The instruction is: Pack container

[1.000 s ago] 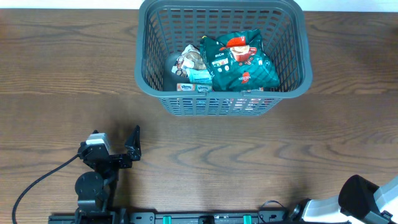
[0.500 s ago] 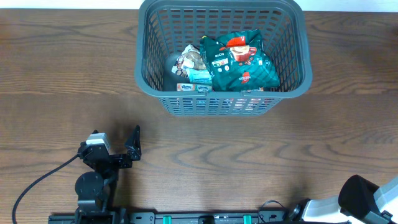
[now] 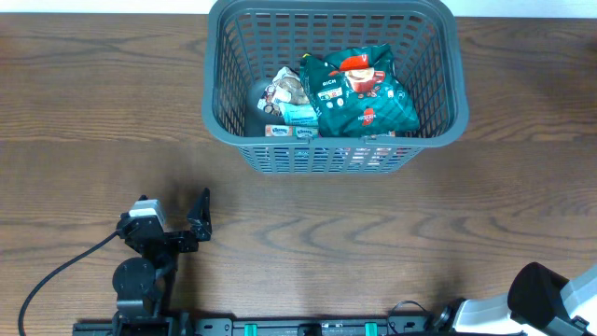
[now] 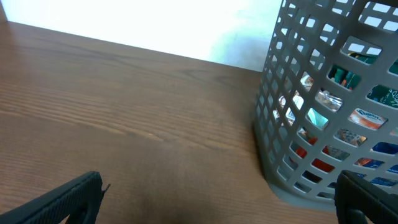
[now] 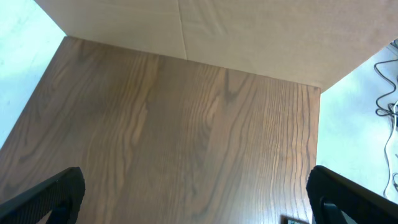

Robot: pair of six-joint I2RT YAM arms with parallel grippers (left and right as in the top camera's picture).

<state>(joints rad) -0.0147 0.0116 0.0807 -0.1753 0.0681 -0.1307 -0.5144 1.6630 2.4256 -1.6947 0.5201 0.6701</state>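
Observation:
The container, a large dark grey lattice basket [image 3: 438,121], stands at the back middle of the table. Inside lie a dark green snack bag [image 3: 359,93] and smaller packets [image 3: 284,98] to its left. The basket's side also shows in the left wrist view [image 4: 292,106], with packets visible through the slots. My left gripper [image 3: 200,217] rests low at the front left, open and empty, its fingertips wide apart in the left wrist view [image 4: 217,199]. My right gripper [image 5: 196,196] is open and empty over bare wood; only the arm's base [image 3: 550,299] shows in the overhead view.
The wood table [image 3: 373,233] stretches between the basket and both arms. A black cable [image 3: 56,271] runs from the left arm toward the front left edge. The right wrist view shows the table's far edge [image 5: 186,56] and floor beyond.

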